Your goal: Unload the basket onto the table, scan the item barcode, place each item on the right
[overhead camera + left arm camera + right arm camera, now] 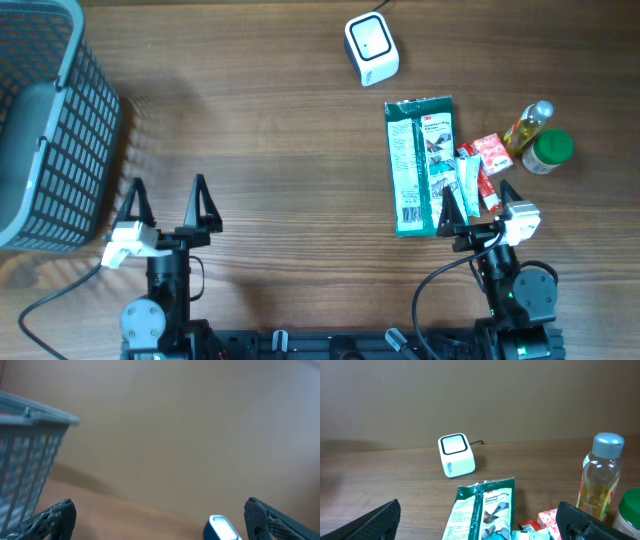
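In the overhead view, a long green packet is seen lying flat on the wooden table, right of centre. White print is carried on its face, with a pale panel near its lower end; a barcode can be made out there. A white cube-shaped scanner is placed above it, near the top edge, apart from the packet. Red sachets, a small bottle and a green-lidded jar are grouped just right of the packet. A grey basket fills the upper left. The left gripper is seen at lower left with its jaws spread wide and nothing between them. The right gripper is set at the packet's lower right corner, jaws equally wide; no hold on anything is seen.

In the left wrist view, the basket is shown at the left edge and the top of the scanner at the bottom. The dark fingers are kept to the two lower corners, fully parted, with nothing held.

In the right wrist view, the packet is shown at lower centre, its top end pointed towards the scanner beyond it. The bottle and jar are set upright at the right. The fingers are spread to the lower corners, and nothing is gripped.
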You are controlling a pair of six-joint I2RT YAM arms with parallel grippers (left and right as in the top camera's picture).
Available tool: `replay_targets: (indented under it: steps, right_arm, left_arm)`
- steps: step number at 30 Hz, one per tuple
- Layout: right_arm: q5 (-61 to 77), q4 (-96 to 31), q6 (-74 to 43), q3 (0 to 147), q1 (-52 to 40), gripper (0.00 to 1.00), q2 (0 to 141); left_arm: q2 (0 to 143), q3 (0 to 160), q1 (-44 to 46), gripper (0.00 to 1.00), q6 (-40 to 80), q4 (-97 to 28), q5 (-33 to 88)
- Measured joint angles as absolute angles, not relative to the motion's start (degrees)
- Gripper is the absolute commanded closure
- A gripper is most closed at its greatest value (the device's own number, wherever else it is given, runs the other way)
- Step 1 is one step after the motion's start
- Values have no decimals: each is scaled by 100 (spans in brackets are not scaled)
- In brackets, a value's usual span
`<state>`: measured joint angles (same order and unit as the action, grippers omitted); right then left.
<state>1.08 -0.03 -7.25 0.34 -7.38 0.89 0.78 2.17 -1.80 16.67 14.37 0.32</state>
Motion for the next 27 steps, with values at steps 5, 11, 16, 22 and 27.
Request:
replay_targets:
  steps: [5,11,16,22,27]
  right_arm:
    - [108,-1,-725,34,-738,0,89]
    - [108,-3,-725,34,-738,0,89]
    - [108,-3,-725,34,-738,0,89]
    - [108,-1,-725,34,-738,0,89]
    - [108,-1,-725,34,-738,0,89]
  left_arm:
    - [78,93,-180,0,1688,805,30]
    - [78,71,-180,0,1688,-23,30]
    - [78,69,-180,0,1590,-425,32]
    - [78,69,-180,0,989,-429,75]
    - [78,69,-180,0,440,-429,84]
